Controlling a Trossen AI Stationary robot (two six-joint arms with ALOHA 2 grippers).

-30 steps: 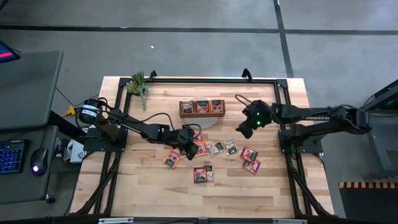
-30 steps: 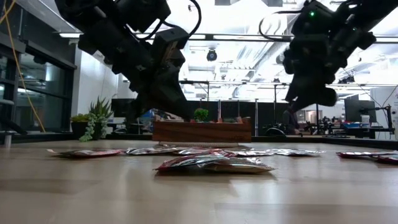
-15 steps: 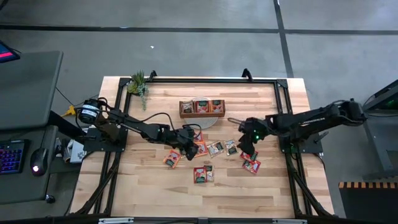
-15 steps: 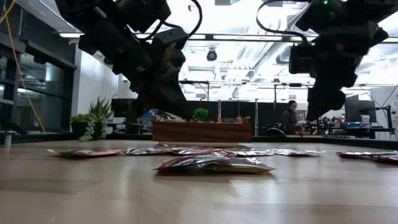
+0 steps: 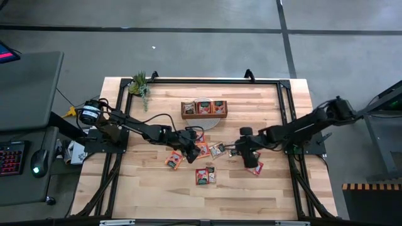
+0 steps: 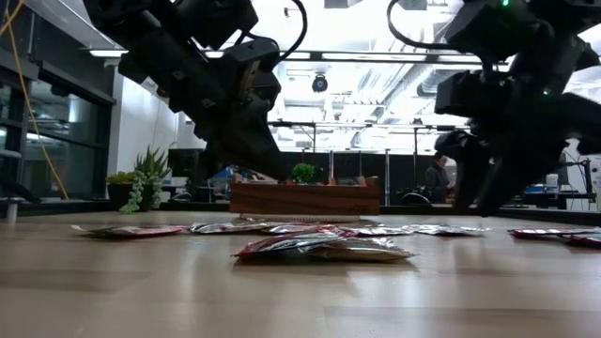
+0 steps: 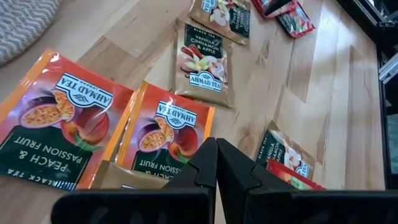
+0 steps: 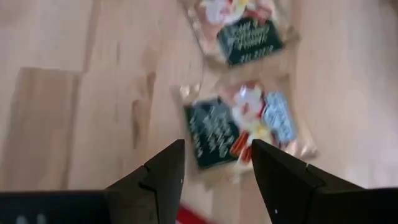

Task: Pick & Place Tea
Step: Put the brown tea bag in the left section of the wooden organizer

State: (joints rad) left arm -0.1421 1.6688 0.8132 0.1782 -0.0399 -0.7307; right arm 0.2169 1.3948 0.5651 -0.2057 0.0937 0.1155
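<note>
Tea sachets lie flat and loose across the middle of the table, in the centre of the high frame, because they are the pile I sort from. Three more already sit in the wooden tray just above them in the frame, so the job looks partly done.

My right hand is low over the right end of the scatter, arm stretched in from the right edge with the wrist pitched down. Its fingers are spread, and in the right wrist view one sachet with a dark label sits just ahead of the gap between them, so I judge this is the one I am lining up on. Nothing is pinched yet.

My left hand hangs over the left side of the scatter, arm reaching in from the left edge. In the left wrist view its fingers are pressed together with nothing between them, above an orange peach sachet. It looks parked while the right works.
</note>
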